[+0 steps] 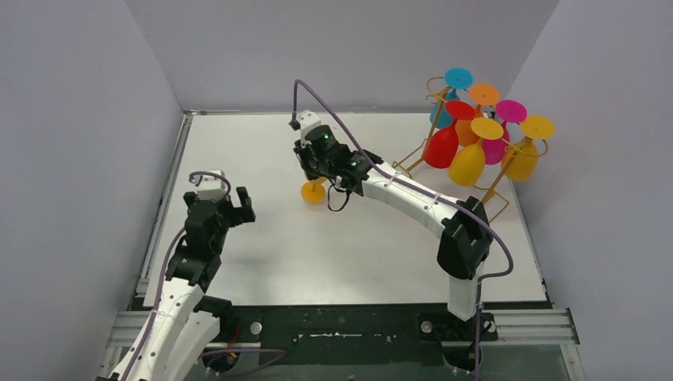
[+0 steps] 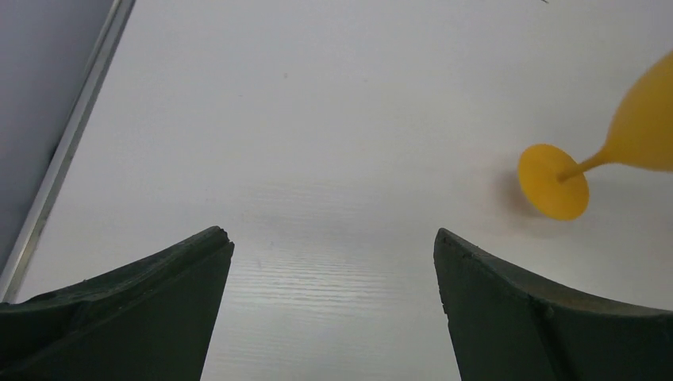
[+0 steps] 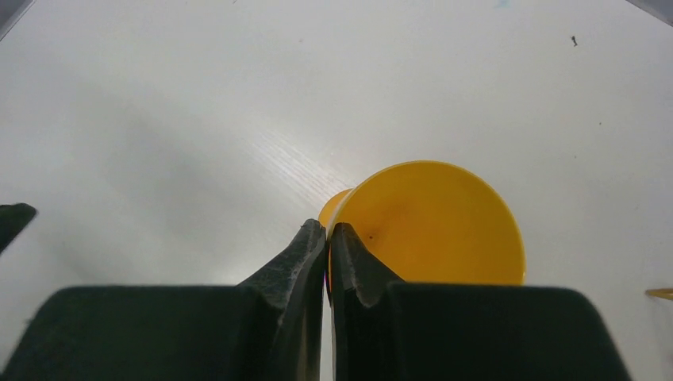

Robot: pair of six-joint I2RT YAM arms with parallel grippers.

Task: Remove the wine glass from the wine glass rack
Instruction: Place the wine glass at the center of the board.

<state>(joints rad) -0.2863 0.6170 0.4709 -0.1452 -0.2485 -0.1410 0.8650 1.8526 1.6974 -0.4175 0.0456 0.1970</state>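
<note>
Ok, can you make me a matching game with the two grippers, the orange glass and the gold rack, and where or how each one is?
Things:
1. left gripper
2. right gripper
3. orange wine glass
4. wine glass rack

Place or state:
A. at the far right of the table, hung with coloured glasses
B. tilted, held by its rim
C. wide open, holding nothing
D. shut on a rim

Pairs: 1-C, 2-D, 3-B, 4-A

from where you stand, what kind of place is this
Probably a robot lab test cell: plain grey walls boxing a white table, two arms bolted at its near edge, a gold wine glass rack hung with coloured glasses.
</note>
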